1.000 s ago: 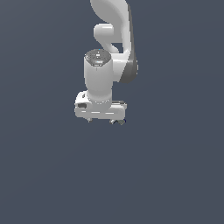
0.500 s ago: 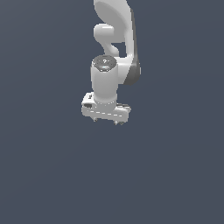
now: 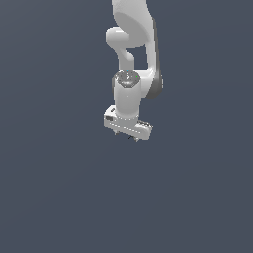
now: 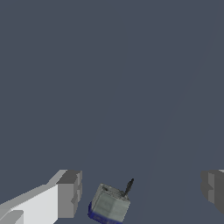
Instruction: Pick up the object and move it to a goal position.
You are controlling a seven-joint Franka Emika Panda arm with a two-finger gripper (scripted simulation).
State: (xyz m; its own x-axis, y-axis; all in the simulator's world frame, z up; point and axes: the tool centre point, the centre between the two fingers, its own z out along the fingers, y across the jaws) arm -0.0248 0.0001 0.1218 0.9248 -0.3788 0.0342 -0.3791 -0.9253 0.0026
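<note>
One white robot arm (image 3: pixel 132 74) reaching down over a plain grey-blue desk (image 3: pixel 59 188), its hand (image 4: pixel 140 194) spread wide and holding nothing, a small grey-green box-shaped object with a blue base and a thin dark stem (image 4: pixel 109 204) between the grey fingers (image 4: pixel 70 194), touching neither.

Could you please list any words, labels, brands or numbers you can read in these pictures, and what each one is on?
None can be read.
The small grey-and-blue object between the open gripper fingers shows no legible marking.
The arm carries no lettering either.
</note>
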